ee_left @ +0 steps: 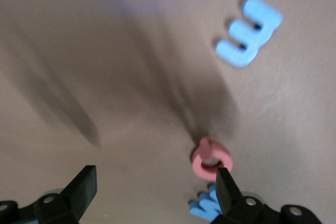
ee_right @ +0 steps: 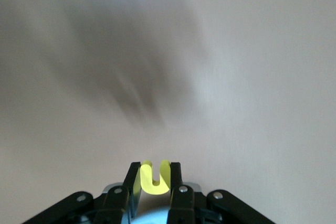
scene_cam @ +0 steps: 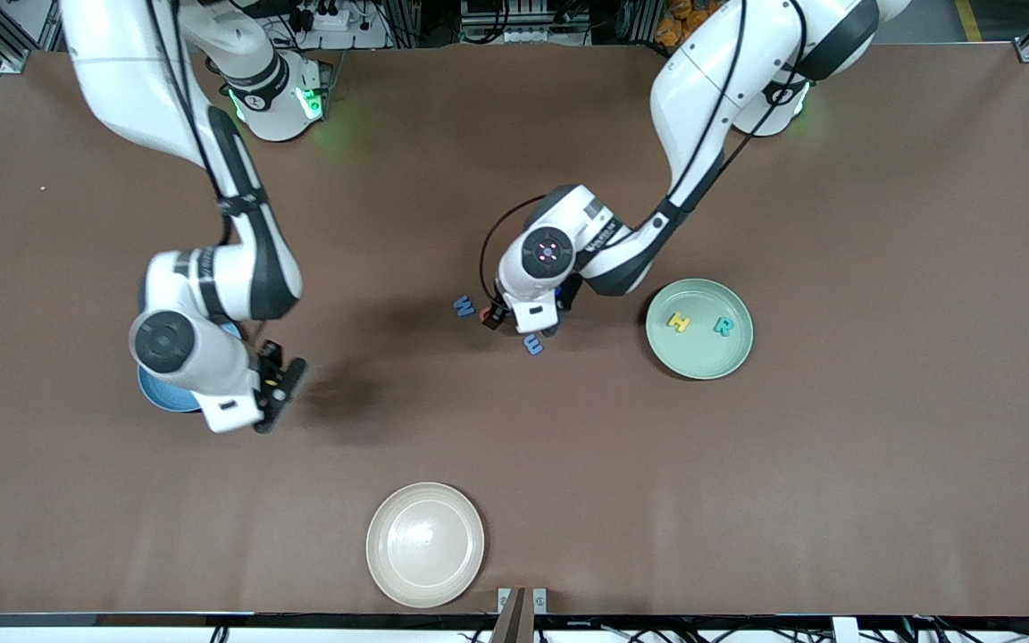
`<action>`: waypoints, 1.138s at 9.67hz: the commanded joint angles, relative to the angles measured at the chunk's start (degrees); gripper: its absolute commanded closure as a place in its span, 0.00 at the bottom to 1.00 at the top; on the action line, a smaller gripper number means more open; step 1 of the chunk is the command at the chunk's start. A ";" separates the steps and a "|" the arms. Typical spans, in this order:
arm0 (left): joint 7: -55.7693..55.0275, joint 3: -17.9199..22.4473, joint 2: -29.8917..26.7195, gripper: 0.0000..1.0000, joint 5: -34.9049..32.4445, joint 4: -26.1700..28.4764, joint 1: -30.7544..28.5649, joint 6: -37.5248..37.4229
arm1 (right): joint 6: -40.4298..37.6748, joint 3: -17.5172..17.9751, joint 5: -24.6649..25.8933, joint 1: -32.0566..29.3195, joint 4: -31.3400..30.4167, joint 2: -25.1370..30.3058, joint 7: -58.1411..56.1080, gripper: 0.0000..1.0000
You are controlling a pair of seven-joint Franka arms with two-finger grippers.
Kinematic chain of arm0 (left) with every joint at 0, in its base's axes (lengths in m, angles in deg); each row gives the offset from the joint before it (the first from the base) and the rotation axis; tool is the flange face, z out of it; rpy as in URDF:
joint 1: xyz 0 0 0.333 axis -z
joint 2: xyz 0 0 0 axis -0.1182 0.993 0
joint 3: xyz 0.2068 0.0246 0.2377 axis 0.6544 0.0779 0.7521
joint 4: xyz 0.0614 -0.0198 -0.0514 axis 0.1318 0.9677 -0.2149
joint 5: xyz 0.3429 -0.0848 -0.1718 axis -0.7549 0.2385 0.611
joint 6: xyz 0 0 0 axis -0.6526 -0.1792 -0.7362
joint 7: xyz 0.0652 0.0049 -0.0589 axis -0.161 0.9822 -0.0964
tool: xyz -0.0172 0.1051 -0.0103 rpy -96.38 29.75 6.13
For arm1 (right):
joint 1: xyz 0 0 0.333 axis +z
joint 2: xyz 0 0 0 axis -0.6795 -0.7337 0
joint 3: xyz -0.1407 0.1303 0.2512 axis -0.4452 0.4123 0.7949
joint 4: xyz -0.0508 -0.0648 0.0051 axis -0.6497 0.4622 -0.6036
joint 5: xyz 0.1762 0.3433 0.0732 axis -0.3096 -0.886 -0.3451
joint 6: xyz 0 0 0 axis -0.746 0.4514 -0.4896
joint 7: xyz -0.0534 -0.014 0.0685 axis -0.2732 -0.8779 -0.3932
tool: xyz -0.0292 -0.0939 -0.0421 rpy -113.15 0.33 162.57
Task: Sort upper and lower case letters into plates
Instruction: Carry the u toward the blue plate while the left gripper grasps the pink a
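Over the table beside the bright blue plate (scene_cam: 154, 393), which its arm mostly hides, my right gripper (scene_cam: 280, 394) is shut on a yellow lower-case letter (ee_right: 155, 178). My left gripper (scene_cam: 528, 326) hangs low over loose letters at mid-table. Its jaws (ee_left: 155, 195) stand open and empty. A red ring-shaped letter (ee_left: 211, 160) and a blue letter (ee_left: 206, 206) lie by one fingertip (ee_left: 227, 188). Another blue letter (ee_left: 248, 32) lies farther off. The front view shows two blue letters (scene_cam: 464, 307) (scene_cam: 533, 343). The mint green plate (scene_cam: 702, 362) holds a yellow H (scene_cam: 678, 321) and a teal R (scene_cam: 723, 326).
A cream-white plate (scene_cam: 425, 545) sits near the table's front edge, nearer to the front camera than everything else. Both arms' bases stand along the edge farthest from that camera. Brown tabletop (scene_cam: 881, 464) lies between the plates.
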 commanded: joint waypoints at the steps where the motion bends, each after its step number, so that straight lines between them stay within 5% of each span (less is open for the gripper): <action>1: -4.14 1.05 2.16 0.00 1.71 -1.36 2.03 2.36 | 2.12 -1.17 1.11 -6.96 -6.54 4.13 -9.57 0.98; 4: -4.42 1.40 4.62 0.00 1.53 -4.08 2.38 3.95 | 1.95 -0.99 0.67 -12.70 -6.63 3.60 -15.33 0.94; 5: -4.42 1.41 4.63 0.00 1.53 -4.17 2.38 3.95 | 1.95 -0.99 0.50 -13.24 -6.63 3.34 -15.16 0.56; 6: -4.42 1.49 4.71 0.00 1.53 -4.17 2.38 3.95 | 1.95 -0.99 0.50 -13.16 -6.46 2.90 -14.46 0.01; 11: -3.55 2.55 4.63 0.00 1.53 -6.10 2.29 4.04 | 1.42 -0.82 -3.98 -11.41 -5.93 2.90 -9.82 0.00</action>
